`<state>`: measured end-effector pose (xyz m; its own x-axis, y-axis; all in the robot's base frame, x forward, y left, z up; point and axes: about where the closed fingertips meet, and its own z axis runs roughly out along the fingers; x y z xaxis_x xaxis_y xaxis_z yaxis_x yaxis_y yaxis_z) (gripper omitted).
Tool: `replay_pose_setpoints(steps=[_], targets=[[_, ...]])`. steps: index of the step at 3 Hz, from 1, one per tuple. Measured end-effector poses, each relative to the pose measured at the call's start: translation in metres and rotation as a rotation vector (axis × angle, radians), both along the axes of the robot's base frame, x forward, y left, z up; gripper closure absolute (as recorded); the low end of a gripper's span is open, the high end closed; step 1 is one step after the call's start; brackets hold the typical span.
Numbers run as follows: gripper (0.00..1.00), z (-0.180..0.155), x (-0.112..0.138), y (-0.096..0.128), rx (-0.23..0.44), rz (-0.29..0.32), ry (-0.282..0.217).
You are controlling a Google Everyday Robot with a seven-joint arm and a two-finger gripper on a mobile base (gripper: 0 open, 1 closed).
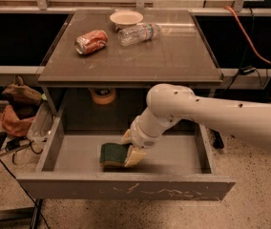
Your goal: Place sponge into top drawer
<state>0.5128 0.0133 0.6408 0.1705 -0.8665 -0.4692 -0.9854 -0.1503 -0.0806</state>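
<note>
Sponge: one, inside the open top drawer.
Gripper: one, inside drawer, clamped on sponge's right end.
Tabletop: one can, one bottle, one bowl.

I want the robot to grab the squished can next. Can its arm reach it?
Probably yes: the can lies on the tabletop, nothing over it. But the gripper is down in the top drawer, shut on the sponge, so it must let go first.
</note>
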Motion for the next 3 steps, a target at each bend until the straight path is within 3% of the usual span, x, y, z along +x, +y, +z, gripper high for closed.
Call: replay_pose_setpoints(steps=[1,2,3], targets=[[1.00,-0.028,0.003,-0.011,-0.069,-0.037,0.036],[1.00,-0.049,0.007,-0.026,-0.051,-0.058,0.126],[0.82,-0.046,0.007,-0.026,-0.051,-0.058,0.126]])
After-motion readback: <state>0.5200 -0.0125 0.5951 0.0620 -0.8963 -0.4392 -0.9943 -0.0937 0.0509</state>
